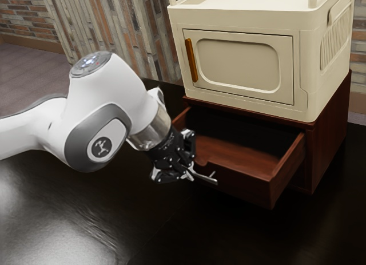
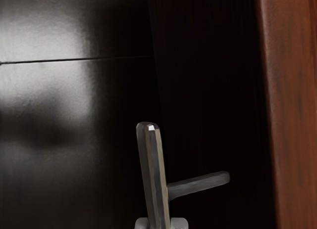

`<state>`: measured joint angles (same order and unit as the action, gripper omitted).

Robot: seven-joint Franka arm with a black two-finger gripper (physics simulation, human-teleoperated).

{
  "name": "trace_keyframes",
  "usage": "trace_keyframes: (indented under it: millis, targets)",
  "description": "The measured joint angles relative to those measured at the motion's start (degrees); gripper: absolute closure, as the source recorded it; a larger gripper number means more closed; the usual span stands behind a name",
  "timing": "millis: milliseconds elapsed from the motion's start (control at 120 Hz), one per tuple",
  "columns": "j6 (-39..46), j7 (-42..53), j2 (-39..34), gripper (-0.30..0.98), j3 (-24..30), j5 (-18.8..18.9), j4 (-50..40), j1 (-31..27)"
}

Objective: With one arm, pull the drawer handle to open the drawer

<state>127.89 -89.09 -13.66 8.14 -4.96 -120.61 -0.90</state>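
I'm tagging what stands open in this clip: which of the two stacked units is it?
The lower, dark red-brown wooden unit. Its drawer juts out with the inside showing, while the door of the cream unit above is closed.

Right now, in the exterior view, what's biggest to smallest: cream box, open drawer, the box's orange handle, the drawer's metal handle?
1. Cream box
2. Open drawer
3. Orange handle and metal handle: I can't rank these; the claw partly covers the metal one.
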Motion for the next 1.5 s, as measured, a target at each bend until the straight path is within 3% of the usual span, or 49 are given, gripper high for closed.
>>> trace_keyframes:
  millis: [842,1342,1500]
  targets:
    - [1.77,0.08,-5.05,0.78,-0.69,-0.28,-5.30,1.00]
    - [0.17,0.19,-12.39,0.43,-0.61,-0.81,-7.05,0.29]
    - [-13.13,0.21,-8.36,0.21,-0.67,-1.58,9.31,0.21]
